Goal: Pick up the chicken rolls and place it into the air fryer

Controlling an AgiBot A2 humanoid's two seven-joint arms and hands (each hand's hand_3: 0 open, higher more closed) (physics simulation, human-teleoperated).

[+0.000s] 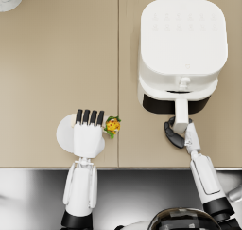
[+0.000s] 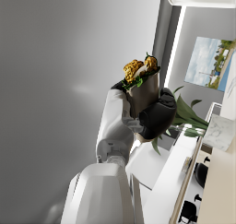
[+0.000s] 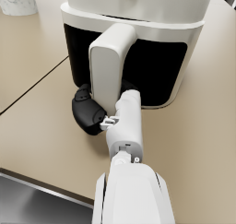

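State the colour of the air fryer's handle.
White, like the body; the handle shows best in the right wrist view.

Beige tabletop (image 1: 56, 58), grey wall (image 2: 55, 80), framed picture (image 2: 205, 61), plant (image 2: 186, 117).

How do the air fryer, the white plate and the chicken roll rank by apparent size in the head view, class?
1. Air fryer, clearly largest.
2. White plate, partly covered by the left hand.
3. Chicken roll, smallest; the hand holds it nearer the camera, so it is truly smaller.

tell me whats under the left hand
A white plate lies on the table under the left hand, which holds the chicken roll lifted above its right rim. The hand covers much of the plate, so anything left there is hidden.
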